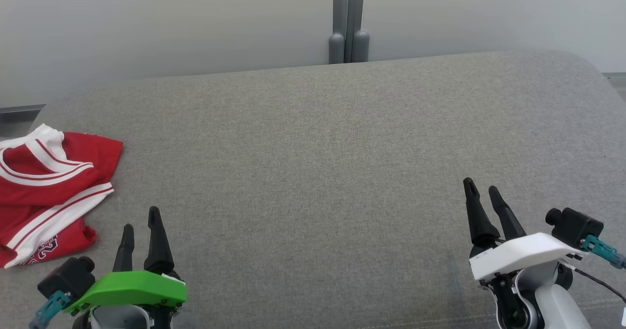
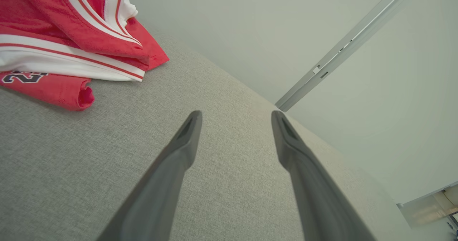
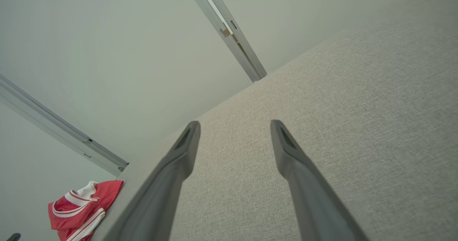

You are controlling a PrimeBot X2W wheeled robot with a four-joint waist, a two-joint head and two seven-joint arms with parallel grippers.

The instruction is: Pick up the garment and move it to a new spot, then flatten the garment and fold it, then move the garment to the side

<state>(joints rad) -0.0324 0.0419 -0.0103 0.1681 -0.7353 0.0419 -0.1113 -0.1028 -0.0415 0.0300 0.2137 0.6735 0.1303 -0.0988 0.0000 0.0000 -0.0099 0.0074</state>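
The garment (image 1: 46, 187) is a red jersey with white striped trim, lying crumpled at the far left of the grey upholstered surface (image 1: 323, 172). It also appears at the upper left of the left wrist view as the garment (image 2: 71, 37), and small at the lower left of the right wrist view as the garment (image 3: 80, 208). My left gripper (image 1: 142, 224) hovers open just right of the jersey, touching nothing. Far off at the lower right, my right gripper (image 1: 481, 192) stands open over bare fabric. In the wrist views the left gripper (image 2: 236, 117) and right gripper (image 3: 234, 126) have nothing between their fingers.
A pale wall rises behind the surface, with a grey vertical post (image 1: 348, 21) at its middle. The surface's back edge curves down at the right corner (image 1: 587, 70). Wide bare fabric lies between the two grippers.
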